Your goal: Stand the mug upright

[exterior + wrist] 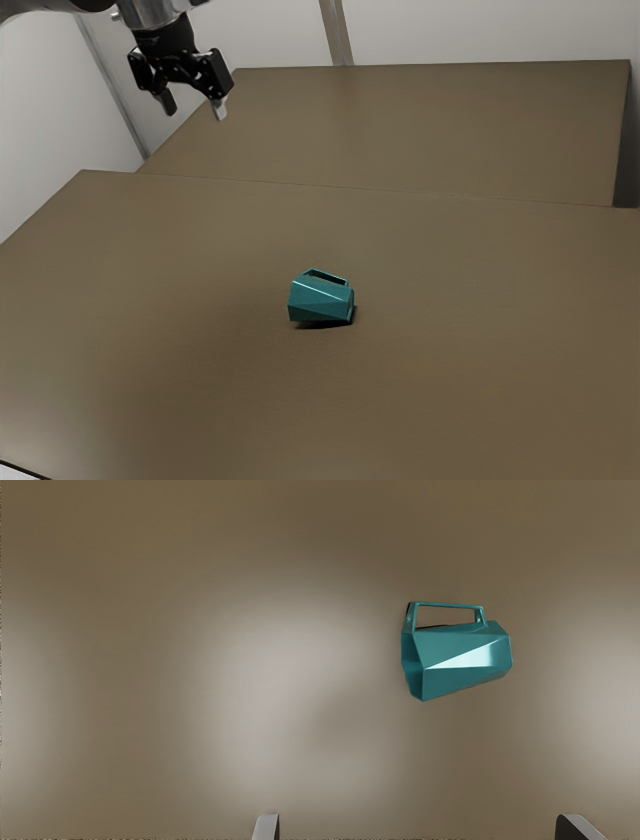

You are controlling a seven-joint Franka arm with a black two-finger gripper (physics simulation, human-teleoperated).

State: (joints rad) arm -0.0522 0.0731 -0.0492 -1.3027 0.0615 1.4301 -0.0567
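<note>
Exterior view, left to right: black two-finger gripper (195, 110) up high at upper left, released, fingers apart, nothing between them. Teal faceted mug with angular handle (450, 604) lies on its side on the brown, flat table (200, 400), so not upright. From the gripper, mug is lower, toward the exterior view's right and nearer that camera. Mug's long axis roughly parallels the line between the fingertips, handle on the side away from them. My read: come over and down; a grip across the body would want about a quarter turn of wrist.
</note>
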